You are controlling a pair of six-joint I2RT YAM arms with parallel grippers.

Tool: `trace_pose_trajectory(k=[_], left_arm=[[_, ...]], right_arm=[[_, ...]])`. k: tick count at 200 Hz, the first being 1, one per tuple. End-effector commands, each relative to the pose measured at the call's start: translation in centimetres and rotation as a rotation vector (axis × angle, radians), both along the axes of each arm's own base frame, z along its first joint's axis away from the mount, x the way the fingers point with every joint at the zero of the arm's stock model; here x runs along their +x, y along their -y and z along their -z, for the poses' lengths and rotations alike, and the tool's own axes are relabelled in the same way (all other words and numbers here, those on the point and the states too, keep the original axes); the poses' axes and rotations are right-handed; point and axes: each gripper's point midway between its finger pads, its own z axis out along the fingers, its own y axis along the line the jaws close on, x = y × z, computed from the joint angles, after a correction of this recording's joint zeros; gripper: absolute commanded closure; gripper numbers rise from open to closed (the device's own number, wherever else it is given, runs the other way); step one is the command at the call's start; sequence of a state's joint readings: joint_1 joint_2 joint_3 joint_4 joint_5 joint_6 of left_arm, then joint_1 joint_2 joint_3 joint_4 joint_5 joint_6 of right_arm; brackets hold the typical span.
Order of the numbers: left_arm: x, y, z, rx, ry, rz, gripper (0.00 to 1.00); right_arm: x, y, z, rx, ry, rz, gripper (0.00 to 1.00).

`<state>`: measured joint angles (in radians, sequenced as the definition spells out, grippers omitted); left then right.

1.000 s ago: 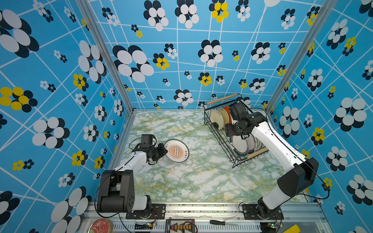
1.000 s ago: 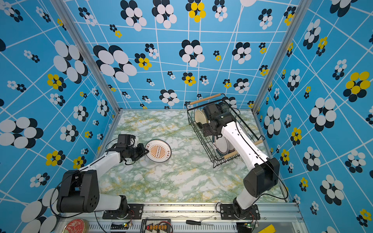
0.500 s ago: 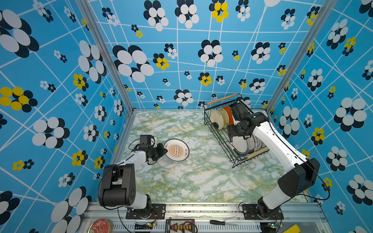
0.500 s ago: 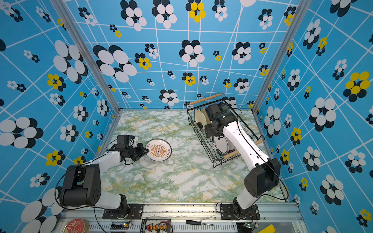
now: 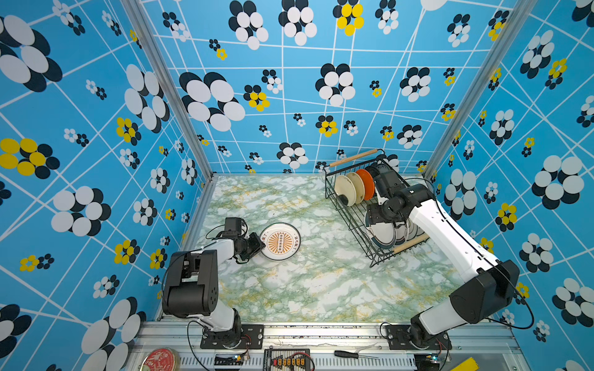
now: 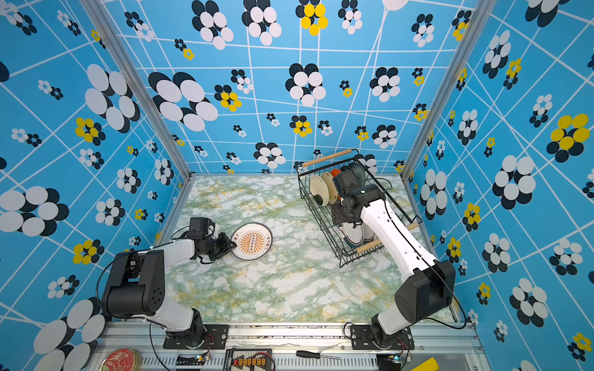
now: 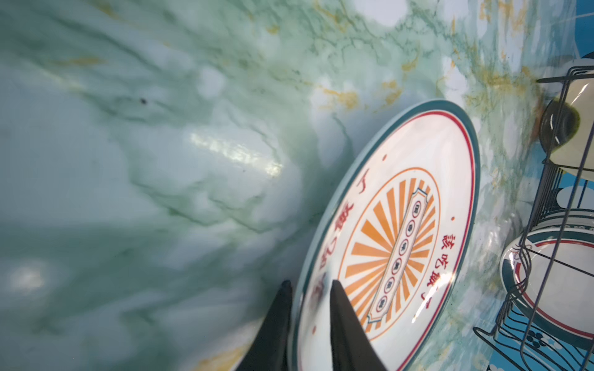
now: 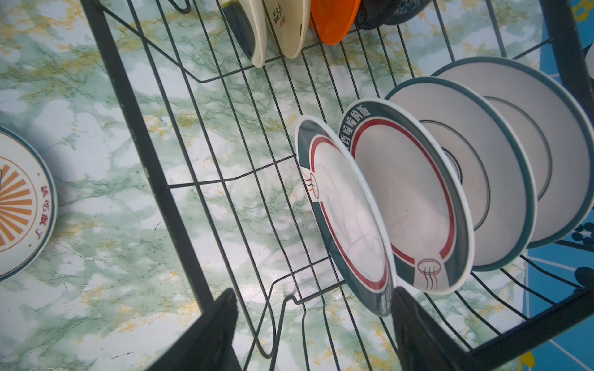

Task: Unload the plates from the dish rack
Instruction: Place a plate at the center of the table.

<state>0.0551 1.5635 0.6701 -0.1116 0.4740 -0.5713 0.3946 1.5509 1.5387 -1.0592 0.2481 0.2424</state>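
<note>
A white plate with an orange sunburst emblem (image 5: 280, 241) (image 6: 252, 241) lies flat on the marble table. My left gripper (image 7: 311, 284) straddles its near rim, one finger outside and one over the face, open a little with a small gap showing. The black wire dish rack (image 5: 353, 157) (image 8: 141, 144) stands at the back right. It holds two cream plates (image 8: 254, 29), an orange one (image 8: 334, 19) and dark ones in one row, and several large dark-rimmed plates (image 8: 408, 199) in another. My right gripper (image 8: 314, 292) hangs open over the rack, the nearest large plate (image 8: 347, 218) by one finger.
Blue flowered walls with metal corner posts close in the table (image 5: 305, 289) on three sides. On the front rail lie a red round tin lid (image 5: 159, 359) and a screwdriver (image 5: 353, 355). The rack sits close against the right wall.
My left jaws have parted slightly around the sunburst plate's rim; the plate has come down onto the table. My right gripper has shifted a little along the rack, nearer the large plates.
</note>
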Motion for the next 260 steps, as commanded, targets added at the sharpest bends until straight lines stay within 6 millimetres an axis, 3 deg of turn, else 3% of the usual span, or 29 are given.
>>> trace_pose_trajectory(k=[1, 41, 83, 112, 154, 193, 222, 260], left_arm=[[-1.3, -0.6, 1.4, 0.031, -0.057, -0.003, 0.73], [-1.4, -0.9, 1.1, 0.046, -0.054, -0.01, 0.53], [-1.5, -1.3, 0.1, 0.073, -0.047, -0.017, 0.39], [-1.4, -1.3, -1.2, 0.072, -0.029, -0.017, 0.17], [-1.1, -1.4, -4.2, 0.077, 0.021, -0.014, 0.09], [-1.0, -1.1, -8.1, 0.059, 0.098, -0.016, 0.0], [-1.3, -1.4, -10.5, 0.085, 0.133, -0.031, 0.01], [-1.8, -1.0, -12.1, 0.102, 0.162, -0.038, 0.01]], right_arm=[[-0.4, 0.3, -0.3, 0.014, 0.008, -0.005, 0.22], [-0.5, 0.6, -0.5, 0.011, 0.012, -0.001, 0.21], [-0.7, 1.3, -0.3, 0.007, 0.016, 0.011, 0.21], [-0.4, 1.8, 0.1, 0.01, 0.011, 0.019, 0.22], [0.9, 1.9, 0.4, -0.007, -0.002, 0.018, 0.24], [1.7, 1.7, 2.1, 0.008, -0.031, 0.022, 0.27], [2.2, 2.3, 3.2, 0.011, -0.042, 0.041, 0.31], [2.4, 2.6, 4.6, 0.007, -0.066, 0.043, 0.39]])
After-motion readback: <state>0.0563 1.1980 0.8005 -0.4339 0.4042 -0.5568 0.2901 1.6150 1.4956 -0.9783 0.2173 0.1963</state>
